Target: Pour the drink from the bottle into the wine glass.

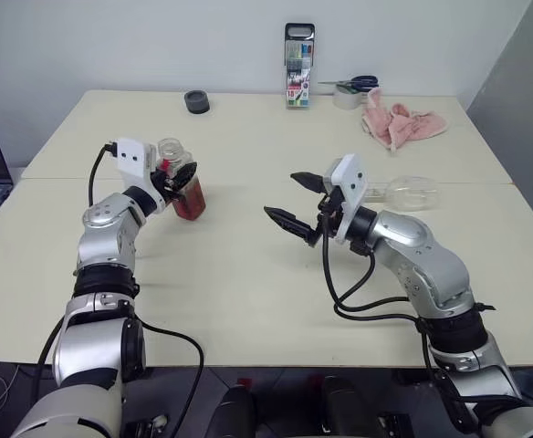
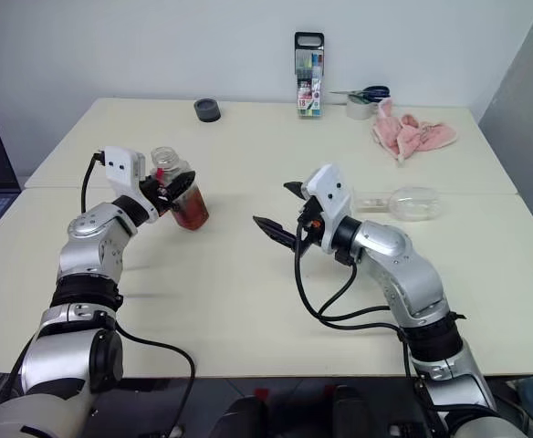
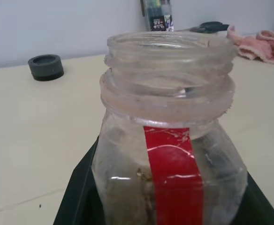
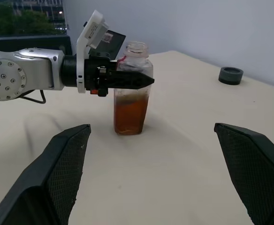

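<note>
While I'm clamping my left gripper (image 1: 177, 178) on the uncapped bottle (image 1: 182, 182) at about 10 o'clock, my right gripper (image 1: 298, 203) is hanging spread wide and empty near mid-table. Amber drink (image 4: 130, 117) is sitting low in the bottle. The wine glass (image 1: 411, 192) is lying on its side at 2 o'clock, so I'm guessing it needs standing up first, gripped gently by the stem. Further out on the cream table (image 1: 248, 292): a dark cap (image 1: 196, 101), marker case (image 1: 298, 66), tape roll (image 1: 346, 97), scissors (image 1: 353, 84), pink cloth (image 1: 399, 123), white wall behind.
</note>
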